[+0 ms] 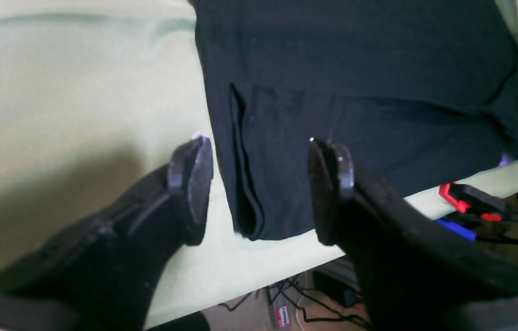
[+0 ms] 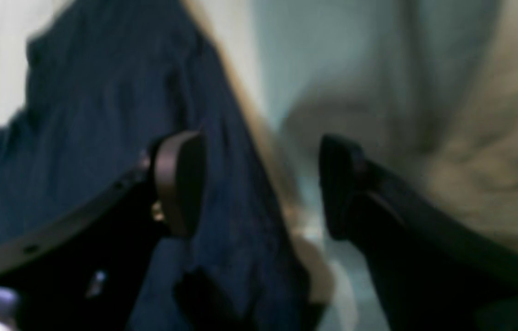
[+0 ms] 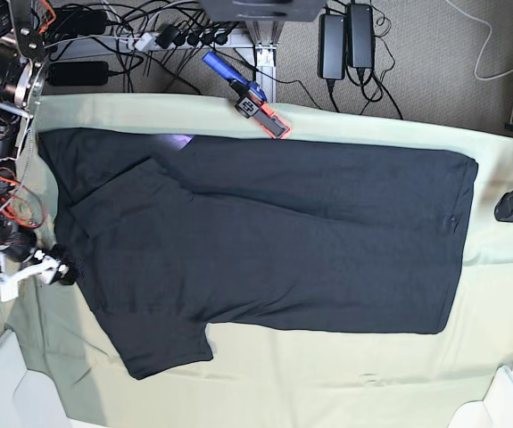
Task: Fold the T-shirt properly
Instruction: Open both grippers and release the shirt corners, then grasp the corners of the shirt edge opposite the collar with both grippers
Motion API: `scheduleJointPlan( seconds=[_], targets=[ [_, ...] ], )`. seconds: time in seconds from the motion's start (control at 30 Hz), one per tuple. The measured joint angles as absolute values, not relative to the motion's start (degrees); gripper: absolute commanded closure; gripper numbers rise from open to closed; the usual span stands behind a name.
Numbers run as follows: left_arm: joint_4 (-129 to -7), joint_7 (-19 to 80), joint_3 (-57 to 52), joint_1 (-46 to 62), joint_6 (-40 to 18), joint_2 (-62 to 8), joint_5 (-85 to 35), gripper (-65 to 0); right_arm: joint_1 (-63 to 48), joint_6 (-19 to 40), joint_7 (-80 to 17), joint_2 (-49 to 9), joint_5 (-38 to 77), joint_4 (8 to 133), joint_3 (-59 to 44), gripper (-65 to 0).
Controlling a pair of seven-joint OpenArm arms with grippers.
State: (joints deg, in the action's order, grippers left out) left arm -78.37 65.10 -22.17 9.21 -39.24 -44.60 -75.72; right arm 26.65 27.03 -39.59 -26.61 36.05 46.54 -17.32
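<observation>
T-shirt (image 3: 265, 241) lies flat, plain black side up, across the middle of the green tabletop (image 3: 345, 383), one sleeve at lower left of the base frame. Likely soft, light, limp; would sag and crease, so best pinched at hem corners or shoulder edges. Left end effector (image 1: 261, 191) spread, empty, straddling a hem corner at lower centre of its view. Right end effector (image 2: 261, 184) spread, empty, blurred, over the shirt edge; contact unclear.
</observation>
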Motion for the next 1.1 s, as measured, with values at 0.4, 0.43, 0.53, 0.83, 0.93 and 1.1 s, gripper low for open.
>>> scheduleJointPlan(
  seconds=[0.4, 0.43, 0.53, 0.83, 0.93, 1.1],
  targets=[
    [-78.4, 65.1, -22.2, 9.4, -39.2, -44.4, -75.7, -36.5, 26.9, 27.0, -38.8, -21.1, 35.5, 47.5, -15.4, -38.6],
    [-78.4, 65.1, -22.2, 9.4, -39.2, -44.4, -75.7, -36.5, 26.9, 27.0, -38.8, -20.9, 35.5, 47.6, -15.3, -38.6],
    [-78.4, 65.1, -22.2, 9.4, -39.2, -44.4, -75.7, -36.5, 26.8, 27.0, -39.0, -20.8, 35.5, 48.1, -15.3, -38.6],
    [-78.4, 64.4, -22.2, 9.4, -39.2, -44.1, -75.7, -36.5, 26.7, 27.0, -39.3, -20.8, 35.5, 49.4, -15.3, -15.9],
    [-78.4, 63.8, -22.2, 9.4, -39.2, -44.1, -75.7, -36.5, 26.7, 27.0, -39.3, -20.8, 35.5, 49.4, -15.3, 0.0],
    [-78.4, 60.3, -22.2, 9.4, -39.2, -44.1, -72.7, -36.5, 26.7, 27.0, -39.2, -20.8, 35.4, 49.4, -15.3, 0.0]
  ],
)
